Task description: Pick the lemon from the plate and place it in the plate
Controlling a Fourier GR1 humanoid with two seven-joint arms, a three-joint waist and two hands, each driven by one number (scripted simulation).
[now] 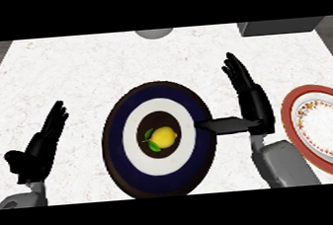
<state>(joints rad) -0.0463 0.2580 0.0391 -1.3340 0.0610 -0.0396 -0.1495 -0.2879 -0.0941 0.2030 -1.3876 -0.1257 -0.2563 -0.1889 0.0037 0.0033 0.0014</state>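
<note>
The small yellow lemon [164, 137] lay at the centre of the round dark-blue-and-white plate [129, 112] on the pale marble surface [85, 66]. The right hand [247, 95] stood wide open between it and the red-rimmed patterned plate [300, 99]; the left hand [40, 146] rested open.

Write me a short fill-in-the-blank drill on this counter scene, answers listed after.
1. The lemon lies in the middle of the dark blue and ____ plate.
2. The plate with the red rim lies to the ____ of the right hand.
3. The left hand holds ____.
4. The right hand's thumb points toward the ____ plate.

Missing words: white; right; nothing; blue
</note>
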